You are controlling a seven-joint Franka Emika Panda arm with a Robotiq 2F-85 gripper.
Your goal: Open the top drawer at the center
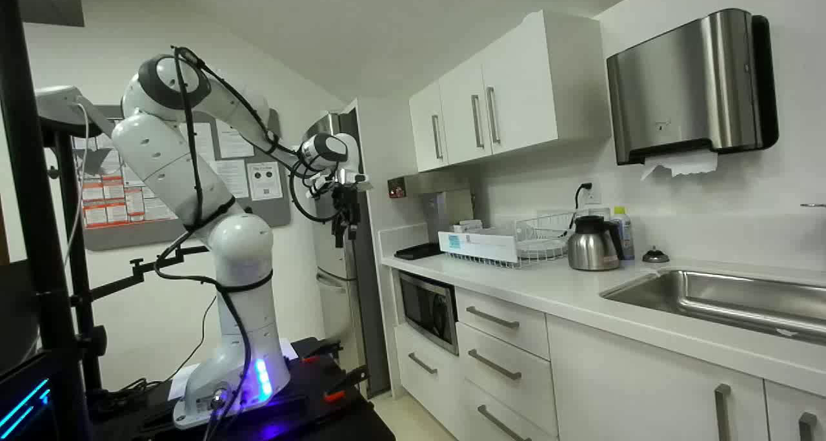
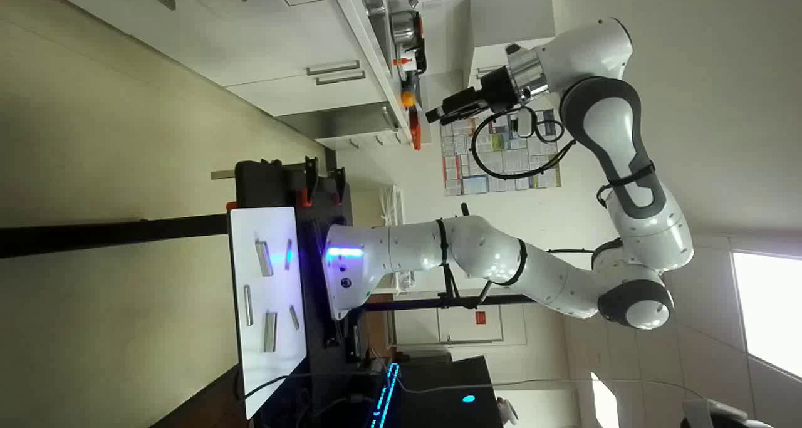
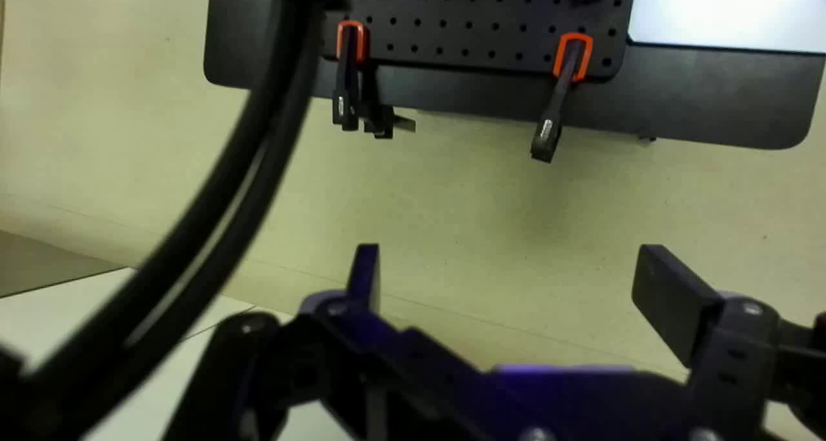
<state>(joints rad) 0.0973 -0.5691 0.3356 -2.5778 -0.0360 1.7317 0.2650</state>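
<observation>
Below and well apart from the empty black gripper point(image 1: 346, 236), its jaws spread wide, lies the closed, shallow white flat-fronted top drawer point(image 1: 506, 333) with a horizontal silver bar handle point(image 1: 492, 317), so the move probably calls for descending and straddling that bar.

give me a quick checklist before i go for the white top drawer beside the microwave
1. White flat-fronted top drawer shut: ok, flush with the white drawer below.
2. Its grey metal bar handle unblocked: ok, fully visible in an exterior view.
3. Black angular jaws open: ok, spread wide in the wrist view.
4. Jaws at the handle: not ok, well apart.
5. Handle in the wrist view: not ok, not visible there.
6. Thick black cables safe from snagging: cannot tell.
</observation>
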